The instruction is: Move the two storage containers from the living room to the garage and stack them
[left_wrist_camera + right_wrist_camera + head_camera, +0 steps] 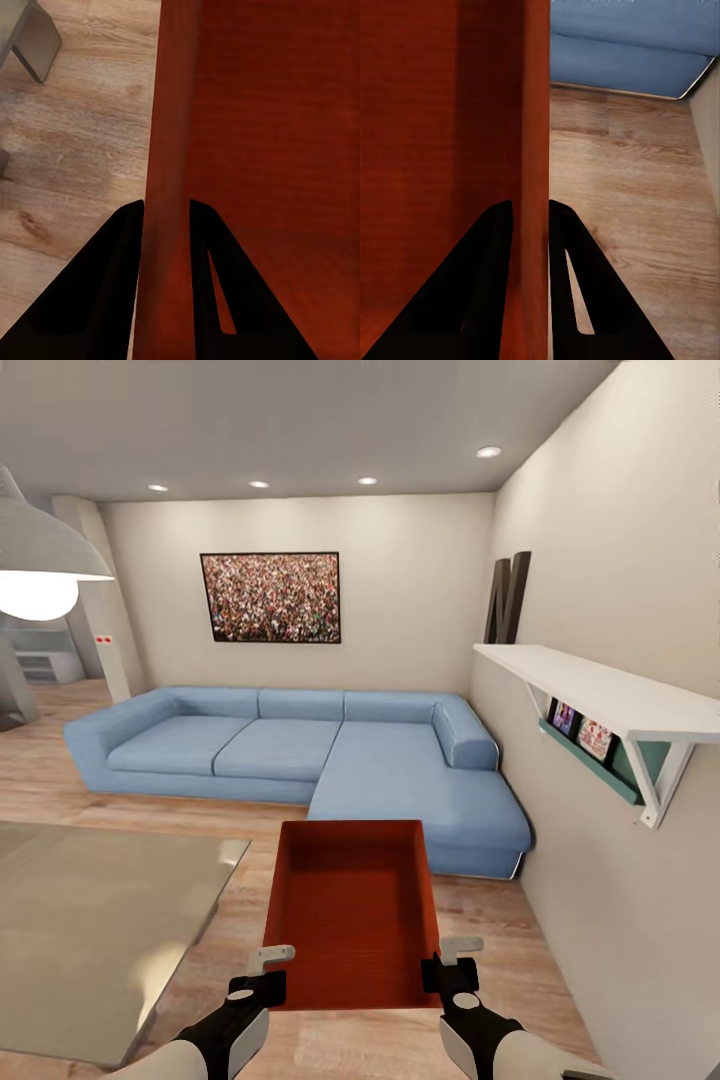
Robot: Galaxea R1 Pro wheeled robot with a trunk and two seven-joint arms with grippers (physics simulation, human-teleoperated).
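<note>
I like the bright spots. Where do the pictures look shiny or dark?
Head view: ceiling spotlights and a hanging lamp glow, and the glass table has pale glare. Both wrist views: the fingers look flat black, and the red container wall is shaded.

light wood plank floor [90,800], blue sectional sofa [300,750] and glass-topped table [90,920] standing on it

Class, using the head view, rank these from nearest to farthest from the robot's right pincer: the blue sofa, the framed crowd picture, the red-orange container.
1. Red-orange container: gripped at its right wall by the right pincer.
2. Blue sofa: beyond the container, along the far wall.
3. Framed crowd picture: on the far wall, above the sofa.
</note>
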